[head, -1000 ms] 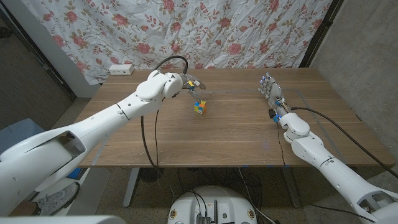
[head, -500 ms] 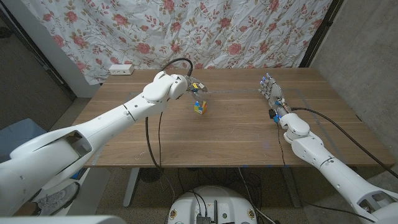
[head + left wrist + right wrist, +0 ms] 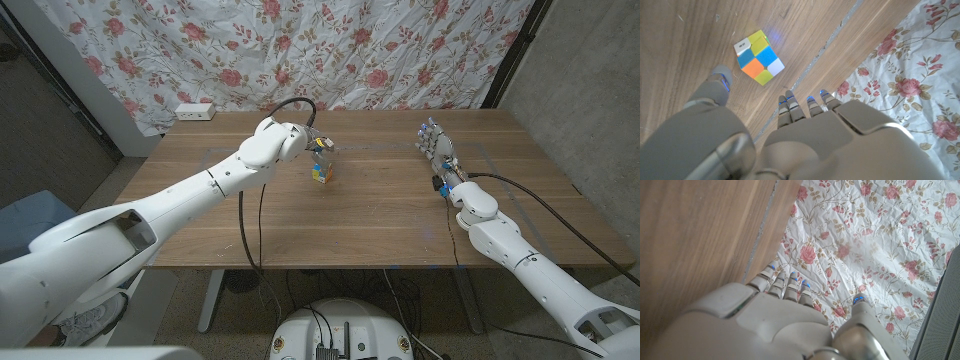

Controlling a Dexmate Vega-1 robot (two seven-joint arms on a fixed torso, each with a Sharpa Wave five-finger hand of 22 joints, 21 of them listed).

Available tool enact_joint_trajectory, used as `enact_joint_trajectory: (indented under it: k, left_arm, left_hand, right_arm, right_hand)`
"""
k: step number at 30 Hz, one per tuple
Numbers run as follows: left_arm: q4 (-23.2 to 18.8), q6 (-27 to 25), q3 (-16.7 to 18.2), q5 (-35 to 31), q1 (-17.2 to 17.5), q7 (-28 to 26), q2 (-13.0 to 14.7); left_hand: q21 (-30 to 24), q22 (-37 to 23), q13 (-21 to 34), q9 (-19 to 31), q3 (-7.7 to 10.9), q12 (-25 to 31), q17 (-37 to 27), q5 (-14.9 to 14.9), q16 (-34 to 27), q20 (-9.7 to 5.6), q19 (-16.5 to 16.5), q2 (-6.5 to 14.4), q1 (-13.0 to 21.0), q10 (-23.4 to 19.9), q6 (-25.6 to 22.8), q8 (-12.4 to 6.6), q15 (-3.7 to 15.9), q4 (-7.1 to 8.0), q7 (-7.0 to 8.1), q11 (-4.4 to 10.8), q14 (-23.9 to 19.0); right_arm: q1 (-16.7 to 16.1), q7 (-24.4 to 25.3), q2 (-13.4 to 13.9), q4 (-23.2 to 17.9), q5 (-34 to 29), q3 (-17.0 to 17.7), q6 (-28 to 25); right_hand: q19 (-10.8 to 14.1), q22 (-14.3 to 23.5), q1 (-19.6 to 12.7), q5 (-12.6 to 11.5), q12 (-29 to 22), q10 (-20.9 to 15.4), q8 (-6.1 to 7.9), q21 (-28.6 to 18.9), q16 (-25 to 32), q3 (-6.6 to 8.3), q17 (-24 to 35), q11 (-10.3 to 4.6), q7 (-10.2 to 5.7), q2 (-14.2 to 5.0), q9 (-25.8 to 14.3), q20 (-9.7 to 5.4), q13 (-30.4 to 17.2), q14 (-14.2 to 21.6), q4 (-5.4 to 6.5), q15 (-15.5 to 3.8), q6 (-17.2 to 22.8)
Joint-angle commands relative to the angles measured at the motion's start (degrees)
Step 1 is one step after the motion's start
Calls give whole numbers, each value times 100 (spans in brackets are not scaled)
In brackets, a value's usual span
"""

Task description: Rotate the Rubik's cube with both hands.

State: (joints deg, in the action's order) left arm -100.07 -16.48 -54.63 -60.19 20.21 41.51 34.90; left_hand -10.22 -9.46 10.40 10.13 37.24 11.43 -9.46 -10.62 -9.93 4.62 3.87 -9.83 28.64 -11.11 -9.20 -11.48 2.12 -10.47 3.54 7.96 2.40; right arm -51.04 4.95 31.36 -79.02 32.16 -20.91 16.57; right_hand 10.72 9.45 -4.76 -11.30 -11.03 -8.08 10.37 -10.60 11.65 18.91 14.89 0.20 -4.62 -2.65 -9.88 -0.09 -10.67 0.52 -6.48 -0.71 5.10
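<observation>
A small Rubik's cube (image 3: 320,172) with yellow, blue, orange and white stickers sits on the wooden table (image 3: 380,220), a little left of the middle. My left hand (image 3: 318,142) hovers just behind and above it, fingers apart and holding nothing. In the left wrist view the cube (image 3: 758,57) lies beyond the fingertips (image 3: 805,105) of my left hand (image 3: 790,145), apart from them. My right hand (image 3: 433,141) stands far off at the table's right side with its fingers straight and nothing in it. In the right wrist view my right hand (image 3: 775,320) points toward the curtain.
A floral curtain (image 3: 330,50) hangs behind the table's far edge. A white power strip (image 3: 194,111) lies at the back left corner. A thin seam (image 3: 380,150) runs across the tabletop behind the cube. Bare wood stretches between the cube and my right hand.
My left arm has swung to the right, bringing its hand from left of the cube to just behind it. The cube and the right hand have stayed put.
</observation>
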Motion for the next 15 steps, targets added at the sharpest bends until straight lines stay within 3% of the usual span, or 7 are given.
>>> enact_joint_trajectory:
  k: [1, 15]
  left_arm:
    - [77, -55, -58, -111, 74, -29, -64]
    - [217, -108, -66, -26, 174, -222, -84]
  left_hand:
    - [-14, -19, 7, 11, -8, 2, -24, -33, -33, 68, 13, 78, 152, -15, -197, -81, 64, -4, 21, -8, 21]
    - [-44, -19, 7, 16, 4, 31, -24, -51, -57, 70, -55, 128, 257, -84, -221, -78, 50, -5, 25, -17, -55]
  right_arm:
    - [-38, 13, 0, -39, 5, -4, -5]
    - [-166, 142, 73, -246, -14, 32, -95]
  right_hand:
    - [19, 16, -26, -19, -3, 2, 27, -9, 33, 5, 16, -15, -28, 13, -17, 17, -2, 10, -26, 30, 1]
    - [23, 17, -24, -20, -5, -2, 31, -11, 39, 3, 7, -17, -26, -3, -17, 21, -3, 8, -32, 34, 11]
